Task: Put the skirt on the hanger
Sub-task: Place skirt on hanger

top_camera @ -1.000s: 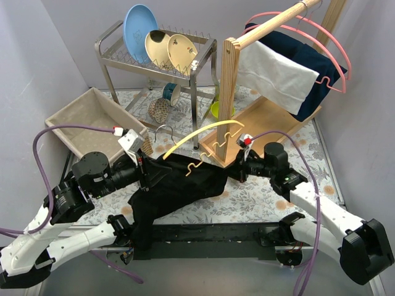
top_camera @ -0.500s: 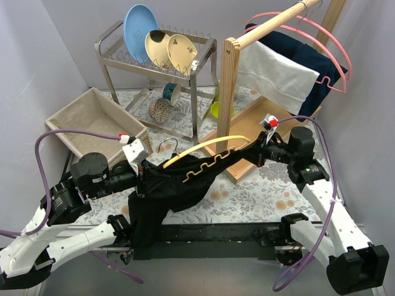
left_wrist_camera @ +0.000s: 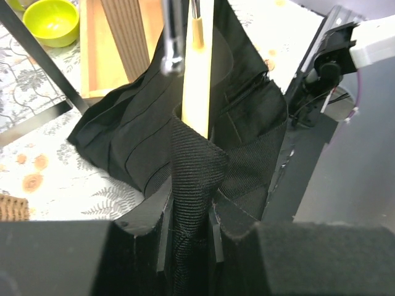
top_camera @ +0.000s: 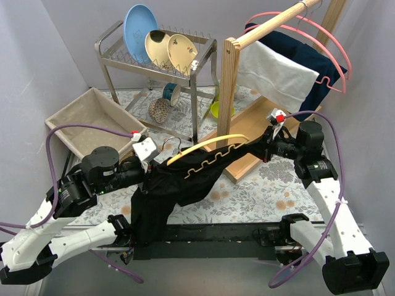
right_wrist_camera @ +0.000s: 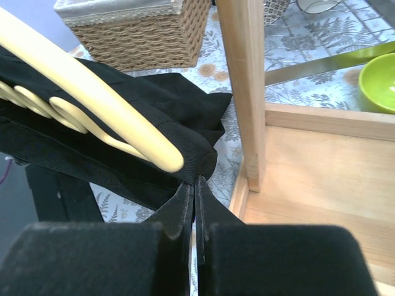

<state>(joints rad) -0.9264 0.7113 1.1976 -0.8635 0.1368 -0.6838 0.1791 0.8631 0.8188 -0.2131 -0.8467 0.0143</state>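
A black skirt (top_camera: 179,185) is stretched above the table (top_camera: 265,191) between two robot arms, with its waistband drawn along a yellow hanger (top_camera: 207,143). The left pincer (left_wrist_camera: 188,213) is clamped on one end of the waistband, possibly on the hanger's tip inside it too, though fabric hides that. The right pincer (right_wrist_camera: 194,188) is pinched shut on the other end, near the wooden rack's post (top_camera: 229,80). The skirt's lower part droops over the table's near edge.

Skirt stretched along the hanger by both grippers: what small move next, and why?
Probably the right gripper tugs the skirt slightly past the hanger tip, since fabric bunches right at it while the left gripper clamps the other end.
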